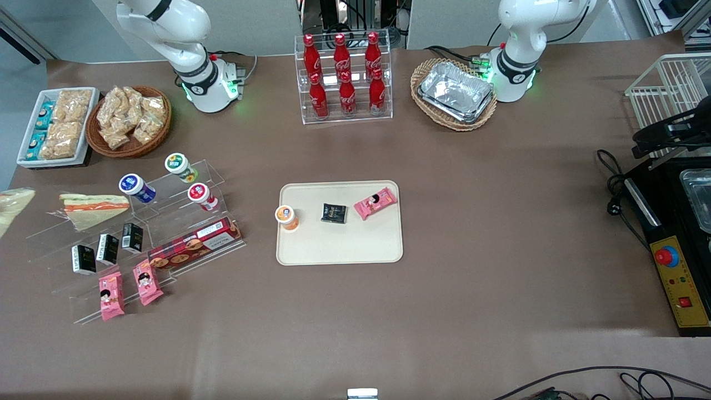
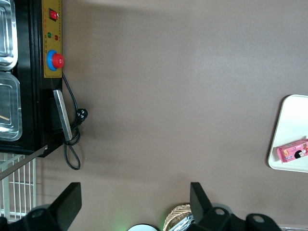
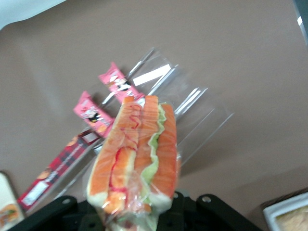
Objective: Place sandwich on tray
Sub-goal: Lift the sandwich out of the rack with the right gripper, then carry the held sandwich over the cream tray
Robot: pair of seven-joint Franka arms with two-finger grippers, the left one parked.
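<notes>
Black end effector point(image 3: 140, 217): clenched on the sandwich point(image 3: 137, 154); dark finger housings show on both sides of the wedge's base. It is up in the air over the working arm's end of the tabletop point(image 1: 500, 222).
Sandwich: held off the tabletop, cut face toward the wrist camera, with orange and green layers under clear wrap. A pale wedge at the front view's edge point(image 1: 12, 204) is probably this one.
Grip, judged: the wrap is slick and the bread soft. Hold pressure steady; more squeeze would crush it and less could let it slide.
Below the load: acrylic stand point(image 3: 192, 110) with pink packets point(image 3: 115, 84) and a long cookie box point(image 3: 57, 173). Carry high enough to pass over them.
Second sandwich point(image 1: 91, 208): lies on the stand's upper step. Leave it alone.
Tray point(image 1: 339, 250): cream, mid-tabletop, well apart from the load, toward the parked arm's end.
Tray contents: orange-lidded cup point(image 1: 287, 216) at the rim nearest the working arm, black packet point(image 1: 334, 213) in the middle and pink packet point(image 1: 376, 203) beside it, all in the far half.
Drop zone, judged: the bare near half. Come in low and level, lay the broad side flat, and let go only once it rests.
Risk, judged: brushing the cup on the way in.
</notes>
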